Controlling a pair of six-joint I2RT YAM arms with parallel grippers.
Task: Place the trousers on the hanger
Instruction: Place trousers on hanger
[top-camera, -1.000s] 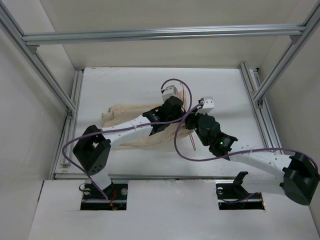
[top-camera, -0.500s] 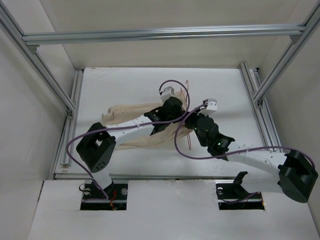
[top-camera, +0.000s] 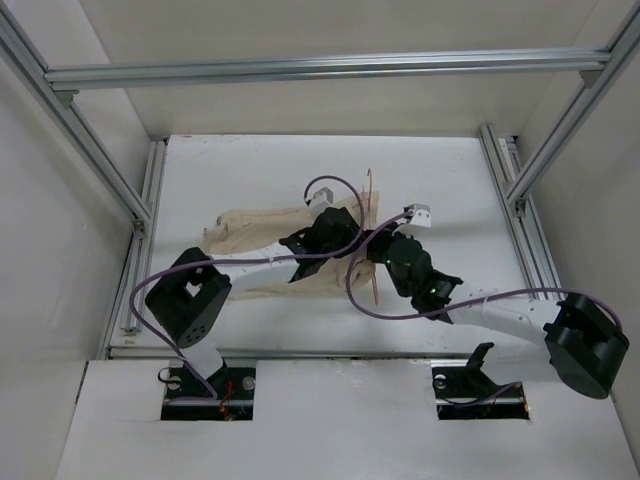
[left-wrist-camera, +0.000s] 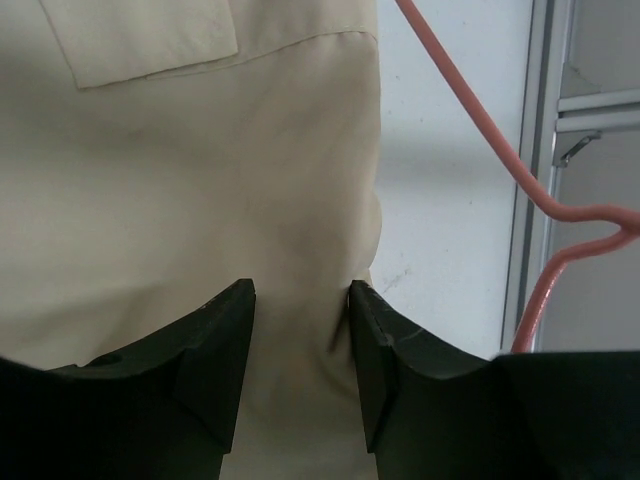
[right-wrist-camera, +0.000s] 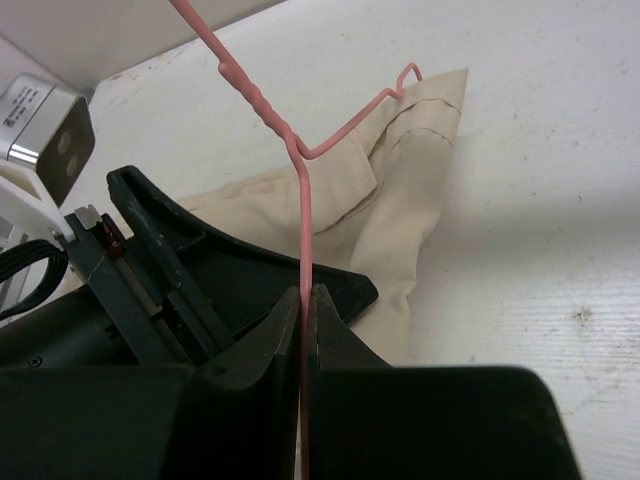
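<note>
The beige trousers (top-camera: 250, 222) lie wrinkled on the white table, left of centre. In the left wrist view they (left-wrist-camera: 200, 180) fill the left side of the frame, with a pocket flap at the top. My left gripper (left-wrist-camera: 300, 300) is over their right edge, and cloth is gathered between its narrowly parted jaws. The pink wire hanger (top-camera: 371, 190) stands just right of that edge. Its bent wire shows in the left wrist view (left-wrist-camera: 470, 110). My right gripper (right-wrist-camera: 304, 295) is shut on a straight run of the hanger wire (right-wrist-camera: 303, 220), right beside the left gripper's black body (right-wrist-camera: 200, 260). The hanger's corner touches the trousers' waist corner (right-wrist-camera: 420, 110).
Purple cables (top-camera: 345, 185) loop over both wrists. Aluminium rails (top-camera: 505, 180) run along the table's left and right sides, and a frame bar (top-camera: 320, 68) crosses the back. The right rail shows in the left wrist view (left-wrist-camera: 545, 150).
Both grippers have moved lower. The hanger has come down with the right gripper. The trousers' outline is nearly unchanged.
</note>
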